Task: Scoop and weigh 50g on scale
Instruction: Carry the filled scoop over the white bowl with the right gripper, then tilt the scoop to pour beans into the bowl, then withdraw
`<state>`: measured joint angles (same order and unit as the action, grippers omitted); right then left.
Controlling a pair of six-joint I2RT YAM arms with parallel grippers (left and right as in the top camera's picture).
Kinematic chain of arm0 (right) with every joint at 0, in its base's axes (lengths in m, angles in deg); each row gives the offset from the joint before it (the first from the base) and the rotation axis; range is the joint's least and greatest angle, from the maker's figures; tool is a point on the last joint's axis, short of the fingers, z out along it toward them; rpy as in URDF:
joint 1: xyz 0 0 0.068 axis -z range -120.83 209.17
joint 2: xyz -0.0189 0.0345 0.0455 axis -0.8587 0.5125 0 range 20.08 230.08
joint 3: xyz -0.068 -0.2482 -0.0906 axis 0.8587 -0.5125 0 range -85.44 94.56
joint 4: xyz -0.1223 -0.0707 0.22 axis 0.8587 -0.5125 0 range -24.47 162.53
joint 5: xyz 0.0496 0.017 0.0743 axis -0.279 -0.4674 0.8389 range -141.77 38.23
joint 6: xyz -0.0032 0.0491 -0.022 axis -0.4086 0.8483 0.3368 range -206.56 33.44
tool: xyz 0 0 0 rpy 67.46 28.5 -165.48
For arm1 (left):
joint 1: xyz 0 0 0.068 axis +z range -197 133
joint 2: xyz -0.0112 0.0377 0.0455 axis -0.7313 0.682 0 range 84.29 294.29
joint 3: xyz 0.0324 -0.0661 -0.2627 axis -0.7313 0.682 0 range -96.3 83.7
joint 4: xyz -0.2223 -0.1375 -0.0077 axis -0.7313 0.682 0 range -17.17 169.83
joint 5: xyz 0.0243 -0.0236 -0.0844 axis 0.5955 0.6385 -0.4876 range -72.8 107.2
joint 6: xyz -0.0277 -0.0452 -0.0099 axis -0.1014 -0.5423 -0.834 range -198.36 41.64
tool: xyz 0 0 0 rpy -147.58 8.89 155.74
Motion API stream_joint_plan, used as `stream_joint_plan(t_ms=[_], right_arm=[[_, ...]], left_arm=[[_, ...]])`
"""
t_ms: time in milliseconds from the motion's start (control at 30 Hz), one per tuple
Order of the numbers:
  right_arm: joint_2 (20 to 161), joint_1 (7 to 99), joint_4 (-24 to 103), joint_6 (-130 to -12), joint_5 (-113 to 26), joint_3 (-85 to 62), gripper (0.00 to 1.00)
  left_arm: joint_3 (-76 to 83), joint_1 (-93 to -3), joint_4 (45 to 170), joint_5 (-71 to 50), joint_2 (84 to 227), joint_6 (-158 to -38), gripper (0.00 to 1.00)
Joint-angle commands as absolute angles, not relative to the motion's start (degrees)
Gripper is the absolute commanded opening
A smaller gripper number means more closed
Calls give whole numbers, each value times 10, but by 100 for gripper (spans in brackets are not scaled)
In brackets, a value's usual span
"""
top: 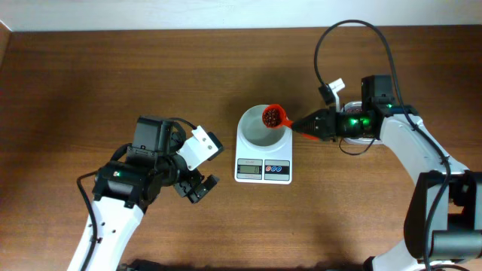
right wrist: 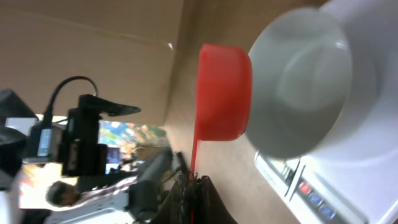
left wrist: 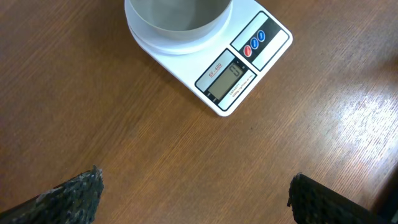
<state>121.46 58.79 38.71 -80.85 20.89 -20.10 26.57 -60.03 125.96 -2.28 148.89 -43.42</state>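
The small white digital scale point(top: 263, 159) sits near the centre of the brown wooden surface point(top: 113, 75), and carries a round white bowl point(top: 256, 135). The right jaws are pressed together on the thin handle point(right wrist: 194, 149) of a red plastic scoop point(top: 280, 118), holding its cup over the bowl rim on the side facing the rear right corner of the surface. Whether the cup touches the rim cannot be determined. The overhead view shows the load, a heap of small dark red-brown beans point(top: 269, 117), lying inside the cup. The right wrist view shows only the red outer shell of the cup against the bowl wall, so the beans are hidden there. The left jaws are spread wide and hang above the surface toward its front left, well apart from the scale. The left wrist view shows both dark, textured fingertips point(left wrist: 74, 193) at its lower corners, with bare wood between them. This view resolves the grey display point(left wrist: 227, 74), which shows a single zero, and the red and blue buttons point(left wrist: 254, 42) beside it.
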Motion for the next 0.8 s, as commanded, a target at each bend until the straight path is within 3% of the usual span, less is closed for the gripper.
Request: stream_joint_plan(t_ms=[0, 133, 267, 433, 500, 733, 767], right_arm=[[1218, 569, 417, -819, 144, -199, 4], [1218, 565, 436, -948, 128, -199, 4], [1218, 565, 433, -1002, 118, -199, 4], [1218, 565, 438, -1003, 75, -199, 4], [1218, 565, 436, -1033, 162, -199, 4], [1218, 561, 448, -985, 62, -199, 4], [1218, 561, 442, -1054, 131, -199, 4]], left_arm=[[255, -598, 1259, -23, 1483, -427, 99], [255, -598, 1259, -23, 1483, -427, 99], [255, -598, 1259, -23, 1483, -427, 99], [255, -598, 1259, -23, 1483, -427, 99], [255, -598, 1259, -23, 1483, -427, 99], [255, -598, 1259, -23, 1483, -427, 99], [255, -598, 1259, -23, 1483, -427, 99]])
